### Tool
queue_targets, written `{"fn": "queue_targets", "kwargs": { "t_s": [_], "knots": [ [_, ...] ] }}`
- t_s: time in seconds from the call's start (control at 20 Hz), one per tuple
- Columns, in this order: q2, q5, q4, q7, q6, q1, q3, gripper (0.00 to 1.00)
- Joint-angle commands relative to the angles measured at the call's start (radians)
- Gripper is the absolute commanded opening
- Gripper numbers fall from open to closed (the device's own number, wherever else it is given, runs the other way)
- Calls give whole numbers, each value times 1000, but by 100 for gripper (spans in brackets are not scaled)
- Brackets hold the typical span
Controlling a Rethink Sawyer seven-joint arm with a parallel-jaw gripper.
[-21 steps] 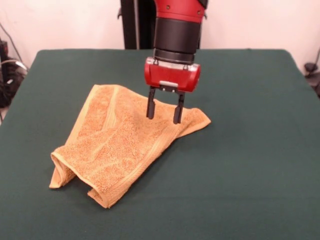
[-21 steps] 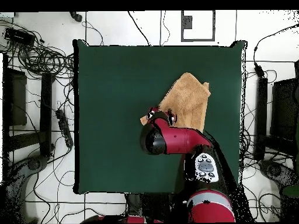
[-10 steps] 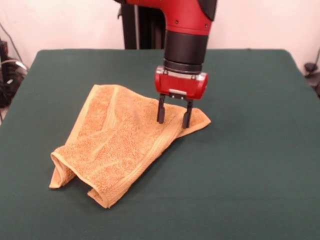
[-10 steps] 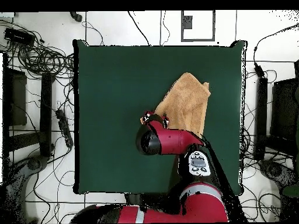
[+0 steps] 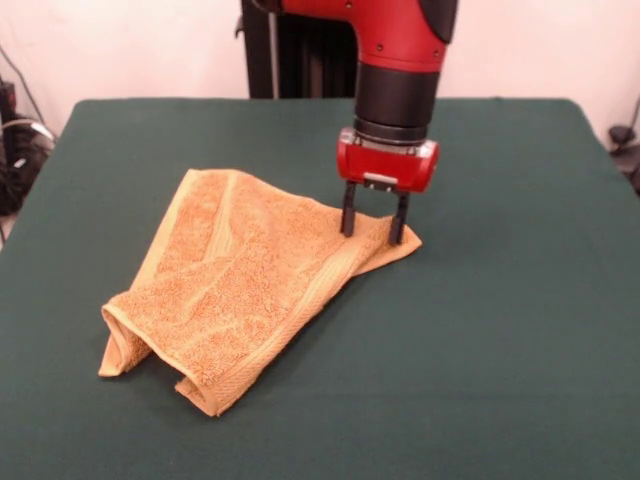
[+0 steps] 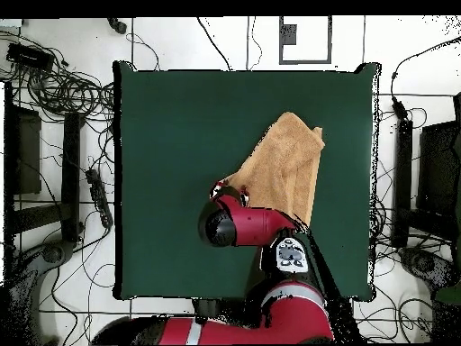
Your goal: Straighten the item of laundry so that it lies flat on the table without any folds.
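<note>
The item of laundry [image 5: 240, 280] is an orange-tan towel lying folded over itself and bunched on the dark green table [image 5: 520, 330]. One corner points right and a thick fold lies at the near left. My gripper [image 5: 373, 226] stands open, fingers pointing down over the towel's right-hand corner, tips at or just above the cloth. In the overhead view the towel [image 6: 284, 167] runs diagonally right of centre, and the arm's red wrist covers its lower-left corner, hiding the gripper.
The table [image 6: 171, 135] stretches wide on every side of the towel. Cables and black equipment lie on the floor beyond the table's edges. The arm's black pedestal column stands behind the table's far edge.
My gripper has moved right in the front view and lower, from above the towel's right-hand part to its right-hand corner. It stays open. The towel has not moved.
</note>
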Motion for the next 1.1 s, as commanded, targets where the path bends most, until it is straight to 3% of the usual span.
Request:
{"fn": "queue_targets", "kwargs": {
  "t_s": [0.05, 0.3, 0.8, 1.1],
  "knots": [
    [2, 118, 105, 260, -26, 89, 20, 100],
    [-1, 177, 133, 277, -42, 135, 12, 100],
    [148, 80, -4, 148, -137, -28, 128, 100],
    [170, 57, -22, 146, -152, -55, 147, 100]
  ]
}}
